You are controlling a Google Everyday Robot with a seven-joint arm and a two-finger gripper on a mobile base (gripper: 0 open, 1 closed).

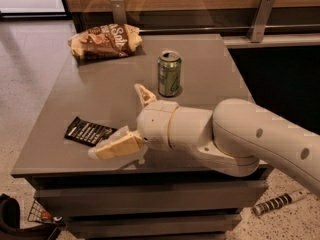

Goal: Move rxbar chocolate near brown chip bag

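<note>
The rxbar chocolate point(88, 131), a flat black wrapper with white lines, lies near the front left of the grey table point(100, 89). The brown chip bag point(105, 40) lies at the table's far left corner, well apart from the bar. My gripper point(117, 120) is open just right of the bar. Its lower finger point(116, 146) is low over the table by the bar's right end. Its upper finger point(143, 94) points toward the back. The gripper holds nothing.
A green drink can point(169, 74) stands upright mid-table, just behind my arm point(240, 139). A wall rail with metal brackets point(260, 15) runs behind the table. A striped object point(277, 202) lies on the floor at right; a dark object point(10, 219) at lower left.
</note>
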